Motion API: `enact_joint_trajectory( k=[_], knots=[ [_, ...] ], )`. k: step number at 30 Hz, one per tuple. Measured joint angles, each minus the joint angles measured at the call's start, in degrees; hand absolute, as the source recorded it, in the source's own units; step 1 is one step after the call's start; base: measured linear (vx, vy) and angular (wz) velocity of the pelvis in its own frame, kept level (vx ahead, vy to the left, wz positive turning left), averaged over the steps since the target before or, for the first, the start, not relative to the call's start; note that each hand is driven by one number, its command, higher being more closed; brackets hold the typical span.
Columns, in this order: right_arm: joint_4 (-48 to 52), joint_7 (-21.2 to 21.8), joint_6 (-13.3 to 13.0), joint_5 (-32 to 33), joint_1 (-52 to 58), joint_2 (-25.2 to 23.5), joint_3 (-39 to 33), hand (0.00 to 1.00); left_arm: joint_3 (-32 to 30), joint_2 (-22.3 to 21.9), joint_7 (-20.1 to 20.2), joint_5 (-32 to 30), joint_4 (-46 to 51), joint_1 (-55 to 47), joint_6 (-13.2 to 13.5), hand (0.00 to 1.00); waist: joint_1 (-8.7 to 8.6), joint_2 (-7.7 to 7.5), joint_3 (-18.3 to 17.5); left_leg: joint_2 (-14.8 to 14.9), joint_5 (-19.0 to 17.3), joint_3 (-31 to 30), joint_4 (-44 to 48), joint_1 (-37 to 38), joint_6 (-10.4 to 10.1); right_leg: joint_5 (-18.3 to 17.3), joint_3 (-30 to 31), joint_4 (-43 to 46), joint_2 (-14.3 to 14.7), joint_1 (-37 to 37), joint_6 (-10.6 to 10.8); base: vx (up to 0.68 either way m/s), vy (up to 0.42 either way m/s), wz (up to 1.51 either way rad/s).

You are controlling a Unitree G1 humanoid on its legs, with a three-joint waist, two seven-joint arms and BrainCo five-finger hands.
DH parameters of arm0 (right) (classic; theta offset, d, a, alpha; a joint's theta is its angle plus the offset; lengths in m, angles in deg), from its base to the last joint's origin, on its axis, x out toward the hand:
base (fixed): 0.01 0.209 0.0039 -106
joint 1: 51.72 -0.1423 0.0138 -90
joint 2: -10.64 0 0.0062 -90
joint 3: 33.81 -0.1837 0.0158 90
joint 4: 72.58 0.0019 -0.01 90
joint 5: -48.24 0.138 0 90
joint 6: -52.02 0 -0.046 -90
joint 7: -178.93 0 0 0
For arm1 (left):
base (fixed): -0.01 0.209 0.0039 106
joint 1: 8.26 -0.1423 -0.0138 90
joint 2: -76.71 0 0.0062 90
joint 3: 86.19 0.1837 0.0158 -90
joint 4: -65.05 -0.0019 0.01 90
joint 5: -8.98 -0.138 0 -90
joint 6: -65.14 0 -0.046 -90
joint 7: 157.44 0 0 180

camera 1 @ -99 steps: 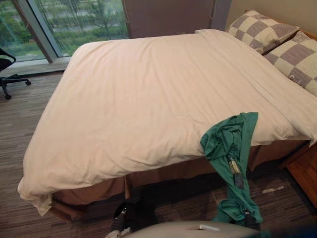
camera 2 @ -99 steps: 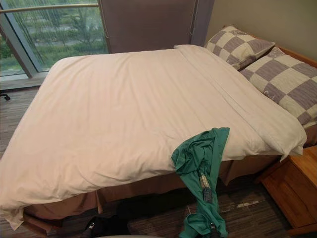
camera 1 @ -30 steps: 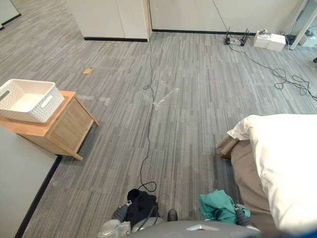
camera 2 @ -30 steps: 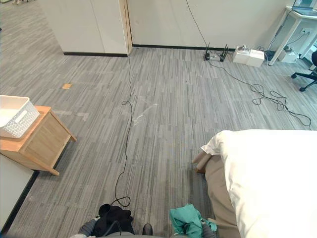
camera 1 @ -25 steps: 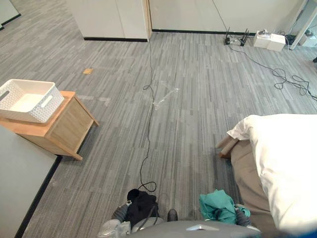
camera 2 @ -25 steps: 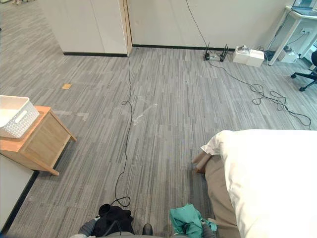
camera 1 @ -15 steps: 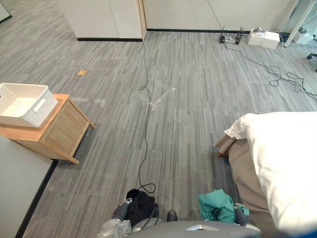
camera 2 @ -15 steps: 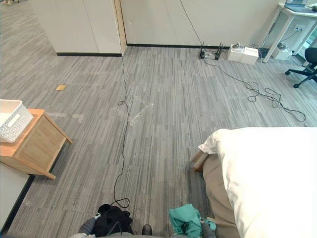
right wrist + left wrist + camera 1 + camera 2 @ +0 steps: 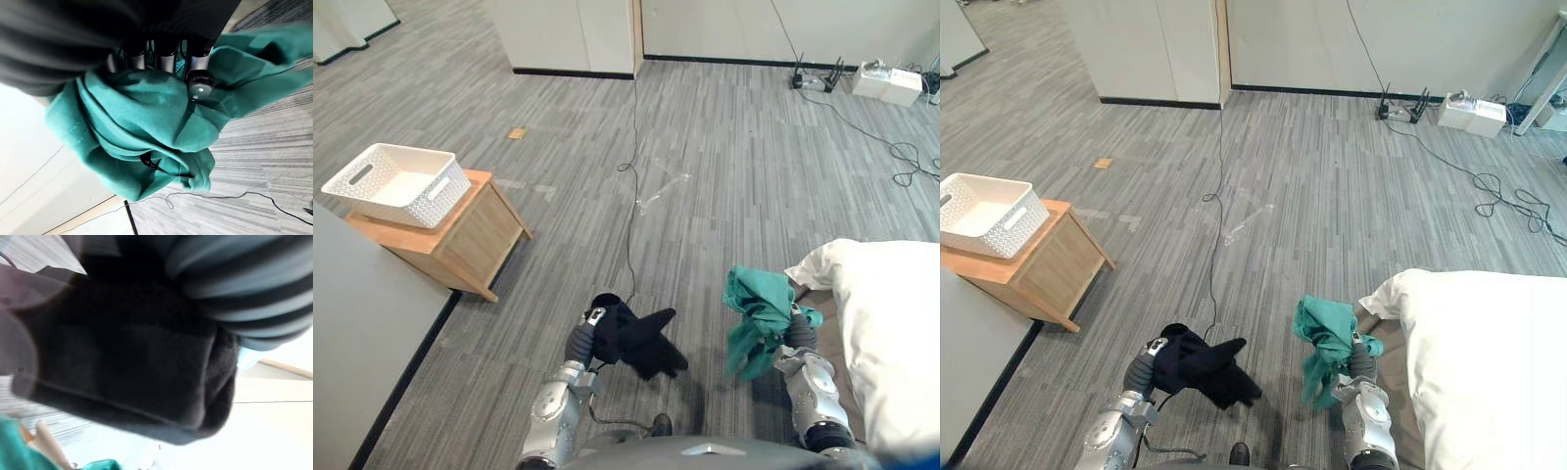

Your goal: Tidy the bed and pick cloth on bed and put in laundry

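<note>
A green cloth (image 9: 754, 315) hangs bunched from my right hand (image 9: 799, 339), which is shut on it; in the right wrist view my fingers (image 9: 191, 62) curl into the green cloth (image 9: 146, 127). My left hand (image 9: 581, 343) is shut on a black cloth (image 9: 641, 339), held out above the floor; up close the black cloth (image 9: 122, 357) covers that hand's fingers. A white laundry basket (image 9: 397, 182) sits on a low wooden cabinet (image 9: 470, 240) at the far left. The bed (image 9: 896, 338), under a white duvet, lies to my right.
A grey wall (image 9: 362, 343) stands close on the left. A thin black cord (image 9: 631, 211) runs across the striped grey carpet towards white cupboards (image 9: 573, 34). More cables and a white box (image 9: 886, 83) lie at the back right.
Both arms have risen, lifting the black and green cloths higher into sight. The camera has shifted, so the basket and cabinet sit further right in view.
</note>
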Motion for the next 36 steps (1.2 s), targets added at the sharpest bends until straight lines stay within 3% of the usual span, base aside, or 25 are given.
enact_joint_trajectory(
  k=[1, 2, 3, 5, 7, 8, 11, 13, 14, 19, 20, 22, 23, 24, 25, 26, 27, 28, 30, 31, 32, 33, 34, 35, 36],
  knots=[
    [2.5, -0.1, -0.1, 0.0, 1.6, -0.4, 0.6, 1.00, -0.2, -0.4, 0.0, 0.0, 2.8, -1.1, 0.3, 1.00, 0.41, 0.48, -0.8, 0.4, -2.6, 1.7, 3.5, -3.5, 0.3, -0.3, 1.2, 0.0, 0.5, -2.0, -0.4, -0.11, -0.100, -0.21],
    [6.0, -0.3, -0.1, 0.0, 3.6, -0.7, 1.2, 1.00, -0.8, -1.1, 0.2, 0.0, 6.0, -1.8, 1.2, 1.00, 0.85, 1.11, 0.0, 2.5, -8.2, 6.3, 14.5, -9.4, -2.9, -0.6, 3.2, -0.9, 1.9, -2.3, -2.2, -0.08, -0.082, -0.16],
    [6.9, -0.3, -0.1, -0.1, 4.1, -0.6, 1.7, 1.00, -1.2, -1.3, 0.4, 0.1, 7.0, -1.9, 1.4, 1.00, 0.93, 1.40, 0.7, 3.2, -9.0, 7.3, 18.7, -10.7, -3.3, -0.2, 4.0, -1.2, 1.9, -1.9, -3.0, -0.08, -0.093, -0.07],
    [9.8, -0.5, 0.7, -1.1, 6.9, -0.7, 3.0, 1.00, -3.6, -2.4, 2.0, 0.8, 10.0, -3.9, 1.6, 1.00, 1.03, 1.27, 2.8, 7.1, -9.1, 13.2, 39.2, -17.6, -5.5, -1.2, 4.1, 1.6, 2.6, 0.3, -2.6, -0.07, -0.081, -0.06],
    [13.2, -0.4, 0.8, -1.2, 8.4, -0.6, 3.0, 1.00, -4.7, -2.9, 3.9, 1.7, 11.0, -5.8, 1.6, 1.00, 1.11, 1.30, 2.9, 7.5, -8.9, 13.3, 42.4, -17.8, -6.1, -3.7, 4.6, 4.5, 2.2, 0.6, -3.2, -0.03, -0.055, -0.12],
    [14.7, 0.0, 0.7, -1.2, 8.6, -0.6, 2.7, 1.00, -4.9, -3.2, 4.3, 2.1, 11.2, -6.2, 1.6, 1.00, 1.19, 0.91, 3.1, 7.7, -9.0, 13.3, 43.6, -18.2, -7.6, -4.6, 5.8, 5.5, 1.9, 0.5, -3.6, 0.00, -0.041, -0.19],
    [15.2, 0.9, 0.7, -1.2, 8.5, -0.8, 2.6, 1.00, -6.0, -3.6, 4.4, 2.1, 11.9, -6.2, 1.5, 1.00, 2.13, 1.33, 3.0, 8.5, -13.1, 13.2, 36.2, -18.2, -7.5, -5.1, 6.7, 5.5, 1.5, 0.4, -3.7, 0.03, 0.011, -0.21],
    [15.2, 1.3, 0.7, -1.3, 8.6, -1.1, 2.6, 1.00, -6.5, -3.7, 4.4, 2.2, 11.9, -6.2, 0.7, 1.00, 2.48, 1.17, 3.0, 9.0, -11.3, 13.3, 27.6, -17.7, -7.3, -5.4, 6.8, 4.5, 1.0, 1.0, -3.3, 0.10, 0.085, -0.10],
    [14.9, 1.6, 0.6, -2.4, 9.4, -1.2, 2.6, 1.00, -6.8, -3.8, 4.9, 2.2, 11.2, -6.3, -0.6, 1.00, 2.62, 1.08, 2.6, 8.9, -4.1, 14.0, 19.7, -16.2, -6.2, -5.6, 7.2, 2.2, 0.4, 2.9, -2.5, 0.15, 0.130, -0.07],
    [10.7, 2.5, 0.0, -3.5, 9.7, -1.7, 3.5, 1.00, -6.8, -4.5, 4.2, 1.2, 2.7, -4.8, -2.1, 1.00, 3.34, -0.12, 1.0, 5.7, -7.7, 16.0, 22.0, -17.2, 1.8, -4.4, 9.3, 2.3, -3.1, 2.6, 0.9, 0.33, 0.156, -0.05],
    [10.5, 3.3, 0.0, -3.5, 10.4, -1.7, 3.6, 1.00, -6.8, -4.8, 3.7, 0.5, 2.2, -5.6, -2.5, 1.00, 3.53, -0.28, 0.8, 5.3, -9.5, 16.4, 21.3, -15.5, 2.1, -3.6, 11.0, 6.8, -3.7, 1.2, 2.2, 0.27, 0.132, -0.17],
    [10.5, 3.9, -0.1, -3.6, 11.0, -1.7, 3.3, 1.00, -6.9, -4.8, 3.7, 0.4, 2.4, -6.8, -2.5, 1.00, 3.54, -0.46, 0.7, 4.9, -11.1, 16.5, 19.2, -12.9, 1.4, -3.3, 11.9, 16.4, -4.0, -2.2, 2.7, 0.26, 0.139, -0.24],
    [10.6, 4.7, -0.1, -4.7, 11.6, -2.1, 3.0, 1.00, -7.6, -4.6, 3.7, 0.0, 2.5, -7.7, -2.5, 1.00, 3.33, -0.84, 0.5, 4.5, -12.2, 16.7, 17.4, -9.8, 1.5, -0.7, 12.8, 30.8, -5.0, -8.2, 7.0, 0.29, 0.142, -0.16],
    [10.8, 4.9, -0.1, -4.9, 11.8, -2.3, 3.0, 1.00, -7.8, -4.4, 3.8, 0.0, 2.6, -7.9, -2.5, 1.00, 3.11, -1.16, 0.5, 4.3, -12.6, 16.6, 17.1, -8.8, 1.6, 1.2, 13.2, 35.5, -5.5, -10.2, 8.8, 0.33, 0.111, -0.04],
    [11.0, 5.4, -0.2, -5.2, 12.4, -3.1, 3.1, 1.00, -8.0, -4.1, 3.8, 0.0, 2.8, -8.5, -2.6, 1.00, 2.72, -2.11, 0.2, 3.7, -13.8, 16.4, 16.4, -6.5, 1.6, 4.5, 13.8, 48.1, -7.0, -15.9, 10.4, 0.43, 0.084, 0.00],
    [11.1, 5.6, -0.2, -5.2, 13.4, -3.2, 4.0, 1.00, -7.7, -3.4, 3.8, -0.1, 2.8, -8.8, -2.9, 1.00, 2.54, -2.33, 0.0, 3.5, -15.0, 16.1, 14.9, -2.8, 1.3, 3.4, 12.2, 57.6, -8.2, -20.3, 7.9, 0.43, 0.075, -0.03],
    [11.1, 5.7, -0.2, -5.2, 13.7, -3.2, 4.2, 1.00, -7.7, -3.3, 3.7, -0.1, 2.8, -8.8, -2.9, 1.00, 2.53, -2.06, 0.0, 3.5, -15.2, 15.9, 14.3, -1.7, 1.3, 2.6, 11.3, 59.1, -8.5, -21.6, 6.5, 0.41, 0.053, 0.01],
    [11.7, 5.8, -0.2, -5.2, 14.3, -3.2, 5.1, 1.00, -7.7, -3.1, 3.4, -0.5, 3.3, -8.6, -2.9, 1.00, 2.13, -1.83, -0.2, 3.8, -15.4, 15.0, 13.5, 0.2, 1.7, 0.5, 8.9, 60.0, -8.4, -24.7, 3.7, 0.37, -0.002, 0.38],
    [13.9, 5.8, -0.2, -5.1, 15.1, -3.4, 6.6, 1.00, -7.5, -2.6, 2.7, -0.5, 4.6, -7.8, -3.0, 1.00, 0.36, -2.25, -0.3, 4.5, -16.2, 12.6, 13.3, 1.9, 2.1, -2.4, 6.3, 55.6, -7.0, -28.9, 1.9, 0.38, -0.058, 0.67],
    [15.1, 5.5, -0.2, -5.1, 15.2, -3.5, 6.6, 1.00, -7.1, -2.4, 2.3, -0.5, 4.7, -6.8, -3.1, 1.00, -0.50, -1.60, 0.2, 5.8, -16.9, 10.4, 13.5, 2.8, 2.2, -4.1, 5.0, 50.0, -4.8, -30.9, 0.5, 0.44, -0.144, 0.91],
    [16.0, 5.0, -0.2, -4.9, 15.6, -3.6, 6.6, 1.00, -6.8, -2.4, 2.3, -0.5, 4.7, -5.8, -3.5, 1.00, -0.91, -0.45, 1.0, 7.7, -17.4, 8.0, 13.8, 4.8, 1.9, -4.4, 3.6, 41.5, -2.5, -32.0, 0.3, 0.54, -0.181, 0.88],
    [16.2, 4.8, -0.2, -4.9, 15.8, -3.6, 6.6, 1.00, -6.7, -2.5, 2.3, -0.5, 4.7, -5.7, -3.5, 1.00, -0.91, -0.25, 1.2, 8.1, -17.5, 7.6, 14.0, 5.3, 1.8, -4.2, 3.3, 38.9, -2.1, -32.0, 0.3, 0.47, -0.179, 0.97],
    [18.2, 3.9, -0.2, -4.8, 17.5, -3.9, 6.9, 1.00, -6.6, -2.5, 2.5, -0.6, 5.1, -5.7, -4.0, 1.00, -0.81, -0.01, 1.3, 9.3, -18.2, 6.1, 15.2, 7.3, 0.6, -1.2, 2.5, 27.5, -1.9, -31.9, 0.2, 0.50, -0.205, 0.87],
    [20.2, 3.5, -0.3, -4.5, 18.7, -4.0, 7.3, 1.00, -6.6, -2.6, 2.8, -0.7, 5.4, -6.3, -3.9, 1.00, -0.69, -0.01, 1.2, 10.3, -20.3, 5.5, 16.6, 8.9, -1.8, 4.0, 2.7, 17.4, -2.0, -31.4, 0.3, 0.51, -0.227, 0.88],
    [21.1, 3.3, -0.5, -4.4, 19.1, -4.1, 7.6, 1.00, -6.7, -2.5, 3.1, -0.7, 5.8, -6.8, -3.9, 1.00, -0.61, -0.24, 1.0, 10.5, -21.5, 5.4, 17.3, 9.5, -2.5, 6.0, 2.8, 13.5, -2.3, -31.3, 0.6, 0.54, -0.281, 0.61]
  ],
)
